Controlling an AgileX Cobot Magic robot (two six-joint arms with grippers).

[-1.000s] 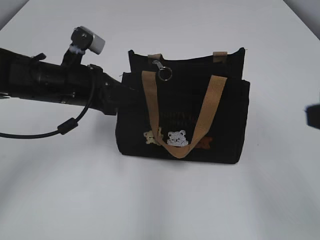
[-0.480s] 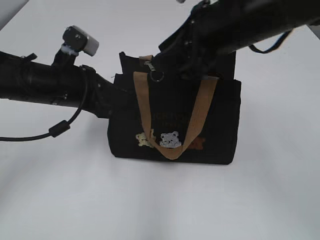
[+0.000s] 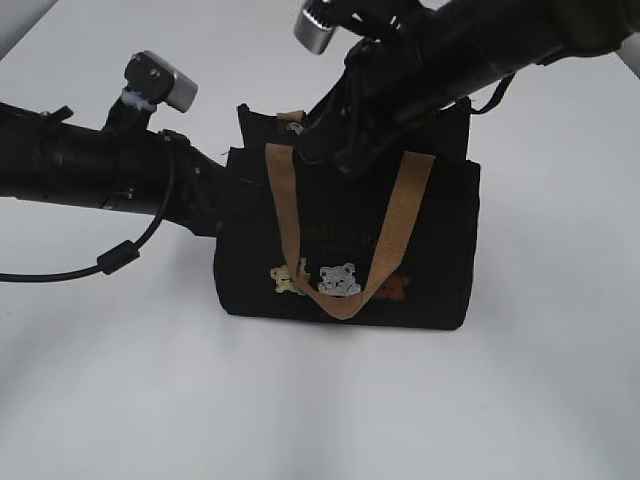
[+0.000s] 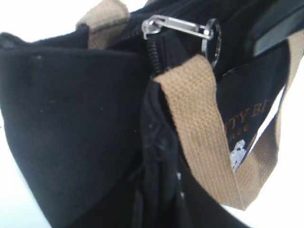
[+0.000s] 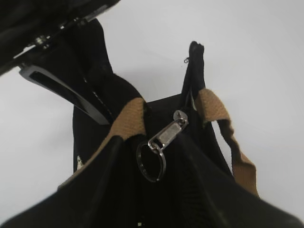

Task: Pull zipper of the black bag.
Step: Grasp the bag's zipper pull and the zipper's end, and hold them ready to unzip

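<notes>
Right tool (image 5: 121,114), spread apart, hovers just beside the small silver metal zipper pull with ring (image 5: 164,137) atop the black fabric bag (image 3: 350,250); left tool is closed on the bag's left end.

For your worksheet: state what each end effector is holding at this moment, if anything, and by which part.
The right end effector holds nothing: it stands open beside the zipper, not touching it. The left arm holds the black bag by its left end.

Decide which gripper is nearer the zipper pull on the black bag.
Right. The right gripper hovers over the bag's top beside the zipper pull, not touching it. The left gripper sits at the bag's left end, closed on it.
</notes>
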